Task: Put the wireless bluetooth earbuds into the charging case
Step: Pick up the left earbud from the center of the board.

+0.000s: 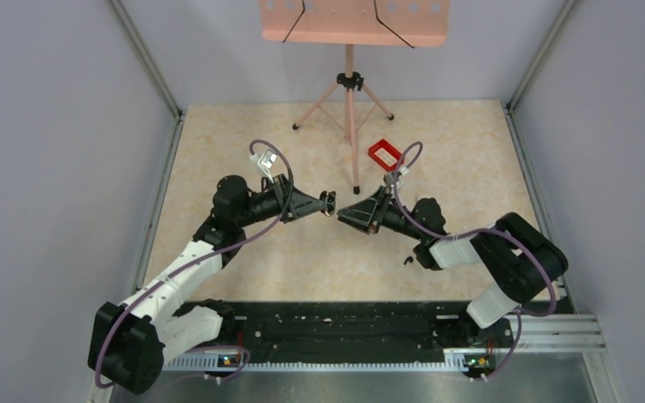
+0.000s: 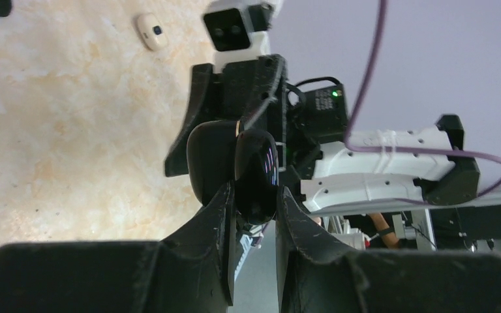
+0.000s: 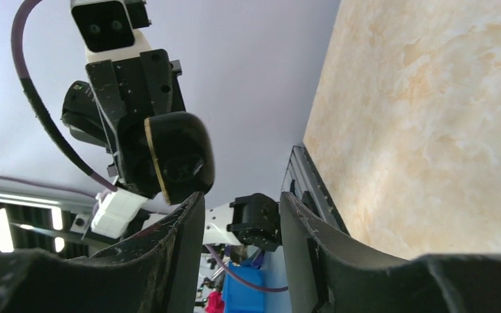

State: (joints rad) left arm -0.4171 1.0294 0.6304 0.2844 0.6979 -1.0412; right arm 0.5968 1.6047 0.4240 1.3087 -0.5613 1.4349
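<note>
The left gripper (image 2: 253,199) is raised above the table (image 1: 243,143) and clamped on the charging case (image 2: 256,163), with one finger against each narrow flank. Holding the case by its sides leaves the upper shell exposed toward the opposing arm. This likely suits a two-arm procedure in which one arm serves as a fixture while the other works the lid or loads parts. A gold seam line crosses the case, but it cannot be determined whether the lid is parted along it.

The right gripper (image 3: 241,205) faces the case nearly tip to tip with the left. Its jaws stand apart with nothing between them. One fingertip lies just beside the case, and contact cannot be confirmed.

Further right, a red tray (image 1: 384,154) rests on the table, apart from both arms. A small dark piece (image 1: 409,261) lies on the table beside the right forearm. It is probably an earbud but is too small to verify, and the second earbud cannot be located.
</note>
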